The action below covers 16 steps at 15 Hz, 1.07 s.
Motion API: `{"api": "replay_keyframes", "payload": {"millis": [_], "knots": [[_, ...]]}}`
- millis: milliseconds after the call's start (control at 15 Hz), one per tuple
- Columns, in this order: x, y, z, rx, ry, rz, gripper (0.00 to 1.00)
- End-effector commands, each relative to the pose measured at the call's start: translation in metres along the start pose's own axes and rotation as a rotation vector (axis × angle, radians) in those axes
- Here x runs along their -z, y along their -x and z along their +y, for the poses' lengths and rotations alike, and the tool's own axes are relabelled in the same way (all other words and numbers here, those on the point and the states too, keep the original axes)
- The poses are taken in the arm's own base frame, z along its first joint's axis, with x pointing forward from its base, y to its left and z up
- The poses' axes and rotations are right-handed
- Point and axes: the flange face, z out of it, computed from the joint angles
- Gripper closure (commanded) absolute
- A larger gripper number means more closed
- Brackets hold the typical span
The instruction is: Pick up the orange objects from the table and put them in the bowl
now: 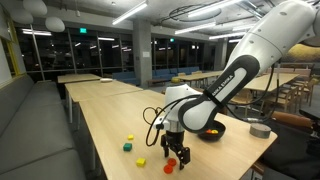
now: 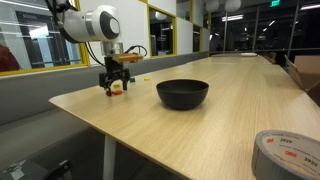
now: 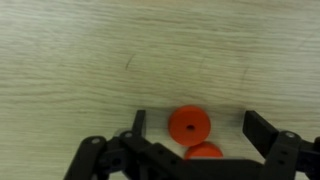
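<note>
**A:** How will that orange disc (image 3: 189, 125) handle?

**B:** I'd guess light, stiff and a bit slick. It lies flat on the desk (image 3: 70, 60), so pinch it across its rim.

**A:** And the jaws?

**B:** Spread wide either side of it, touching nothing. A second orange piece (image 3: 204, 152) lies just beside it, and the bowl (image 2: 183, 93) stands off to the right.

two orange-red pieces (image 3: 189, 125) lie flat on the table (image 3: 80, 60). they're little round discs, and the one in full view has a dimple in the middle. the other's just beside it, partly cut off at the bottom of the wrist view. the table's a long pale wood top, smooth. the black bowl (image 2: 183, 98) is round, shallow and upright, well apart from those discs. in an exterior view an orange bit (image 1: 211, 128) shows inside it.
</note>
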Motion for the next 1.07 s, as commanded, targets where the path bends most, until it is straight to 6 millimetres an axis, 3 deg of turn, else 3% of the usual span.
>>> {"api": "replay_keyframes", "payload": {"millis": [0, 267, 333, 400, 867, 1000], "knots": [[0.007, -0.001, 0.007, 0.003, 0.003, 0.013, 0.00], [0.007, -0.001, 0.007, 0.001, 0.005, 0.005, 0.00], [0.006, -0.001, 0.007, 0.006, 0.005, 0.005, 0.25], [0.007, -0.001, 0.007, 0.006, 0.009, 0.003, 0.25], [0.022, -0.003, 0.009, 0.005, 0.034, 0.000, 0.81], [0.031, -0.002, 0.008, 0.002, 0.042, -0.004, 0.80]]}}
